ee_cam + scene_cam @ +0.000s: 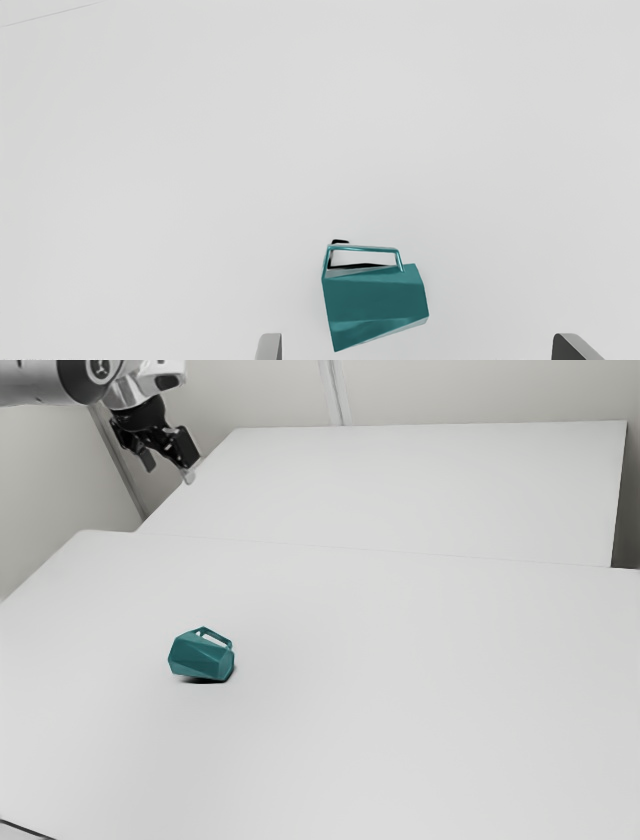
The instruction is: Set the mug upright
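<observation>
High over the table's far edge, at the exterior view's upper left, the black gripper (168, 468) hangs well away from the mug. A teal faceted mug (201, 657) lies on its side on the white table, its handle raised. In the wrist view the mug (376, 305) shows its handle and one flank, with dark shadow beside it. The gripper (417, 347) is open, its two fingertips wide apart, and nothing is held between them.
The white table (400, 690) carries the mug. Behind it stands a second white surface (420, 485), with pale walls beyond. A dark thin line (25, 829) crosses the exterior view's lower left corner.
</observation>
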`<act>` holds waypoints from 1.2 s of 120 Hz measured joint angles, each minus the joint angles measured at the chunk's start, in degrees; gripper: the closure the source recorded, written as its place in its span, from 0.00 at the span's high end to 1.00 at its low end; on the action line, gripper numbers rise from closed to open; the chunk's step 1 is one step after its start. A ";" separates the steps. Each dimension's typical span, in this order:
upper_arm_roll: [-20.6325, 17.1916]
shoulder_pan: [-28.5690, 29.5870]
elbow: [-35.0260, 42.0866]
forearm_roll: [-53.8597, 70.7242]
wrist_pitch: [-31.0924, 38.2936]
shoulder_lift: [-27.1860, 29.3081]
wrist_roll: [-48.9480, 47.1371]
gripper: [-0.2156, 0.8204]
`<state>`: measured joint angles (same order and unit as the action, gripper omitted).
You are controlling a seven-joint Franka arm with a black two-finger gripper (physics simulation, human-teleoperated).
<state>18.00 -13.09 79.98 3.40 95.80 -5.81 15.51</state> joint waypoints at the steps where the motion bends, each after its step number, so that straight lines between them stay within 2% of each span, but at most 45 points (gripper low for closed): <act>1: 0.00 0.02 0.00 0.01 0.00 0.01 0.02 0.78; 52: 0.28 0.24 2.82 -0.10 0.82 0.89 0.66 0.78; 90: 1.72 1.07 14.92 -0.72 6.96 6.21 0.91 0.78; 127: 3.93 0.90 28.88 -3.58 16.51 12.32 0.61 0.78; 144: 6.24 0.76 32.38 -8.28 19.36 12.96 0.52 0.78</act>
<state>24.24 -12.33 112.36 -4.88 115.16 7.15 16.03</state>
